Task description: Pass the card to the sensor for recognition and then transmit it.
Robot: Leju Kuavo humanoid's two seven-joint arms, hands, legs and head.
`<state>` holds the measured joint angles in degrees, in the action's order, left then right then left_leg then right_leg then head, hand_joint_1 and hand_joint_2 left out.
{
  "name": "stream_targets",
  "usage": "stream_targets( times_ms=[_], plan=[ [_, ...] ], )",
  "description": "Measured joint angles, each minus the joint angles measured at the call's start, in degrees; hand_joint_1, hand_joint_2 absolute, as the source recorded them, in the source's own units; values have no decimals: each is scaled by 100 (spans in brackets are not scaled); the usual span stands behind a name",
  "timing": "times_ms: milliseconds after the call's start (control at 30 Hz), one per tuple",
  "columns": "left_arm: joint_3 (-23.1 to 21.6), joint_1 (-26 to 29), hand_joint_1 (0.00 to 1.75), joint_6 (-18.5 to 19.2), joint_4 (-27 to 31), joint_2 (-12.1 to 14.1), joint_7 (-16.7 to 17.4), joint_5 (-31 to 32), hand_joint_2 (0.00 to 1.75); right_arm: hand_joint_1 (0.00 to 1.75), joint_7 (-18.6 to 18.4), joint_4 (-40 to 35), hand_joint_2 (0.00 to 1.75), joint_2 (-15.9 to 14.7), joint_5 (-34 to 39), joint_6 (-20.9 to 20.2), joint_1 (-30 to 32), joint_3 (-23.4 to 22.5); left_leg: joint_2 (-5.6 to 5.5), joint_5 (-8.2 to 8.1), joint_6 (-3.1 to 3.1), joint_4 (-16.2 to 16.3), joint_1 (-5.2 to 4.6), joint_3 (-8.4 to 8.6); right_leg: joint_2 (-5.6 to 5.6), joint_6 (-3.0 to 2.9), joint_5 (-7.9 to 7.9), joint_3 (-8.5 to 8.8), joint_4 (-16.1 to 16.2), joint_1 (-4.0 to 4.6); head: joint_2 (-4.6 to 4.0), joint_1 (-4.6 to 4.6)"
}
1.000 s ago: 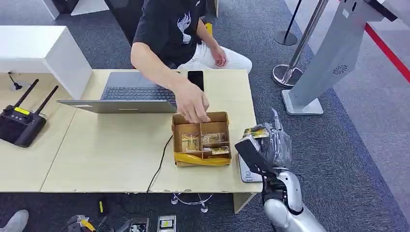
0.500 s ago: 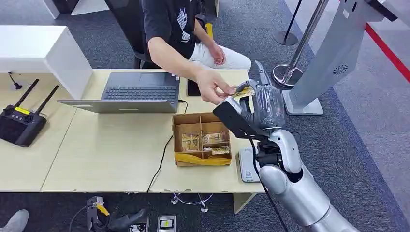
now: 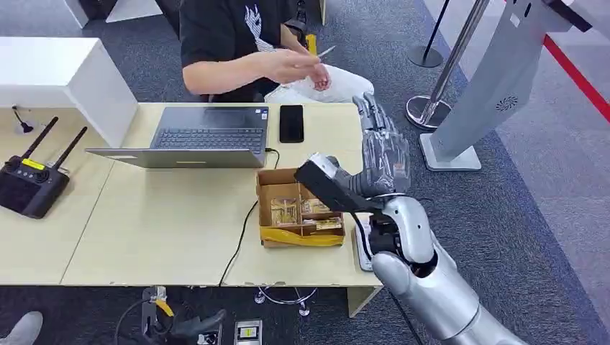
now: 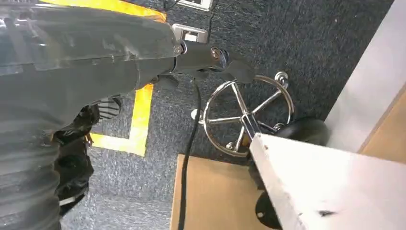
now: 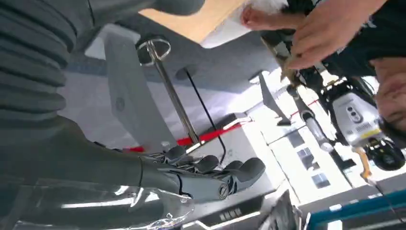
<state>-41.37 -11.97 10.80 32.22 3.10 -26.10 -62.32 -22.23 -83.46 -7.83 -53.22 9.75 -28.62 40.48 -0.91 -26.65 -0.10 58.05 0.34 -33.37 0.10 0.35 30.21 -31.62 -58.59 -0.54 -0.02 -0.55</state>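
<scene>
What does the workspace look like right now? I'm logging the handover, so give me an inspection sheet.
Surface: pale wooden table.
Job's things: card in the person's hand; reader at the table edge, partly hidden.
Clutter: laptop, phone, cardboard box, radio controller.
Robot hands: right robot hand raised, holding nothing; left robot hand hanging.
Cables: black cable over the table edge.
Surroundings: grey kiosk, stanchion.

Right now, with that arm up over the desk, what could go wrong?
The right hand hangs raised and empty to the right of the cardboard box, so lowering carelessly might knock it or the phone. The person's hand, holding the card, is close by; a sudden swing could meet it.
</scene>
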Motion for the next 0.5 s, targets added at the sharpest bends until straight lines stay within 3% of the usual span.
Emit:
stream_targets(
  times_ms=[100,300,433,500],
  plan=[
    [7,4,0,2,-29,-2,0,66,175,0,-131,-270,175,4,-525,-225,115,64,2,0,0,0,2,0,0,0,0,-1,0,2,0,2],
    [9,6,0,7,-88,-17,0,110,175,0,-170,-613,175,4,-651,-378,221,134,4,0,0,0,4,0,1,0,0,-2,0,4,0,2],
    [61,34,0,37,-114,-20,0,217,175,0,-306,-864,175,2,-793,-1136,468,142,3,0,0,0,4,0,1,0,0,-1,1,3,0,0],
    [101,58,0,31,-129,-20,0,225,175,0,-363,-952,175,-4,-852,-1292,632,162,4,0,0,0,4,-1,1,0,0,-2,1,3,0,2]
  ],
)
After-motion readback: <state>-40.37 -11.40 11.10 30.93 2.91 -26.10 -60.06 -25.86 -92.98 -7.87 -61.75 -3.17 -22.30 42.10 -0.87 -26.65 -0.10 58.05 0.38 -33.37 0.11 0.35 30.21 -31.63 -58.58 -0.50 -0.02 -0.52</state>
